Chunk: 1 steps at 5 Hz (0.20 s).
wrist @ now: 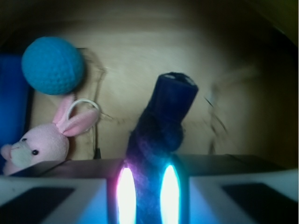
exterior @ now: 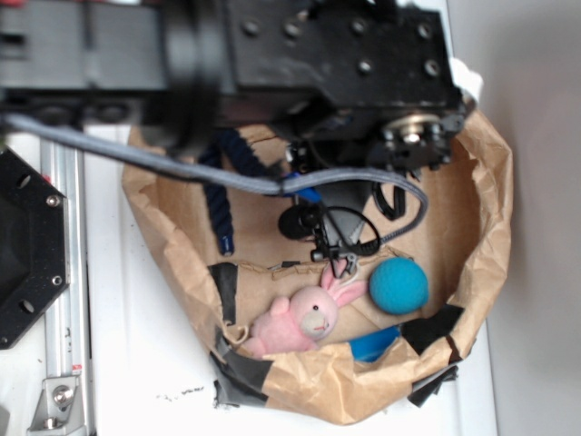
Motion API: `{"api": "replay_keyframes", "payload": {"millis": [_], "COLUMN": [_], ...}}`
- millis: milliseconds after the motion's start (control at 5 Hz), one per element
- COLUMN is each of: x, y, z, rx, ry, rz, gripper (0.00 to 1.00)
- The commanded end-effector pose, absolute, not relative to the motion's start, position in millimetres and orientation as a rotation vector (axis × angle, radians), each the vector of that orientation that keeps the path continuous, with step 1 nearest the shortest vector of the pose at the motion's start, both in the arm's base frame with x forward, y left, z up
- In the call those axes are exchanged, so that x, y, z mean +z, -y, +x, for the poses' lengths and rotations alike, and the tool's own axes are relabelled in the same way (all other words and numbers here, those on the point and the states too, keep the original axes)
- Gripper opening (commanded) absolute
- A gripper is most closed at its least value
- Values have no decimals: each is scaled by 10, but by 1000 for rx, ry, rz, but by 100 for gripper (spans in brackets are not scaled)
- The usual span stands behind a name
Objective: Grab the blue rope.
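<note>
The blue rope (wrist: 161, 126) is thick and dark navy, and its capped end (wrist: 176, 88) sticks out past my jaws in the wrist view. My gripper (wrist: 148, 196) is shut on the rope, with both pads pressed against its sides. In the exterior view the rope (exterior: 218, 195) arches along the left of the paper bag, with a dark navy end (exterior: 225, 243) hanging down. The gripper (exterior: 307, 207) sits under the black arm at the rope's other end and is largely hidden.
A teal ball (exterior: 398, 285) (wrist: 52, 65) and a pink bunny (exterior: 300, 320) (wrist: 42, 140) lie on the bag floor. A flat blue plastic piece (exterior: 374, 343) lies by the front wall. Crumpled brown paper walls (exterior: 477, 227) ring the space. A grey cable (exterior: 182, 168) crosses it.
</note>
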State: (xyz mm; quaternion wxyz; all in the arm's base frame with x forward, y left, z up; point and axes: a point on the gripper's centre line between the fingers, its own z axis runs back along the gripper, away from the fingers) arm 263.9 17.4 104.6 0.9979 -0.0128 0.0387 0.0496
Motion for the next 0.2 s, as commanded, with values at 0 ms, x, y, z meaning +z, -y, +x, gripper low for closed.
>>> {"api": "replay_keyframes", "payload": {"millis": [0], "x": [1215], "y": [-73], "z": [2738], "rx": [164], "ry": [44], "rz": [-63], "gripper": [0]}}
